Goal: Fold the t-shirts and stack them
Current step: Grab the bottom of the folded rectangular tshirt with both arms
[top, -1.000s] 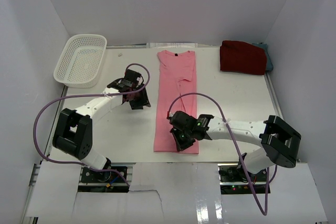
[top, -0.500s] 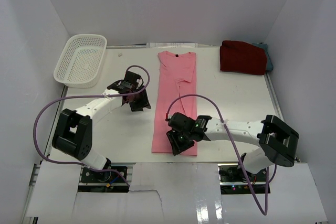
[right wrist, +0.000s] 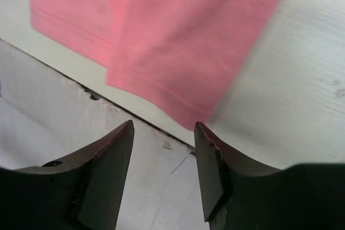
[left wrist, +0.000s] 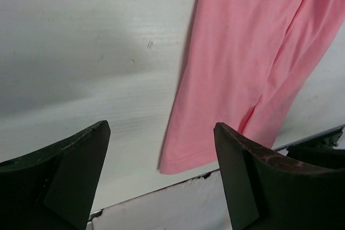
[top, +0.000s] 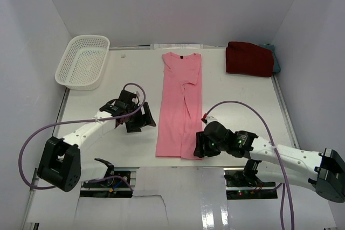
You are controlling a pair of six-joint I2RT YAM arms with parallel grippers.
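The light pink t-shirt lies in a long narrow strip down the middle of the table, its right side folded over its left. Its near hem rests by the table's front edge. A folded dark red t-shirt sits at the back right on a teal-grey one, of which only an edge shows. My left gripper hovers open just left of the pink strip. Just right of the hem corner, my right gripper is open and holds nothing.
A white perforated basket stands at the back left. White walls close in the table at the back and on both sides. The front edge with a metal rail runs just under the pink hem.
My right gripper has opened, let go of the pink hem and drawn back to the right. My left gripper has opened wider and come nearer, toward the strip's lower left.
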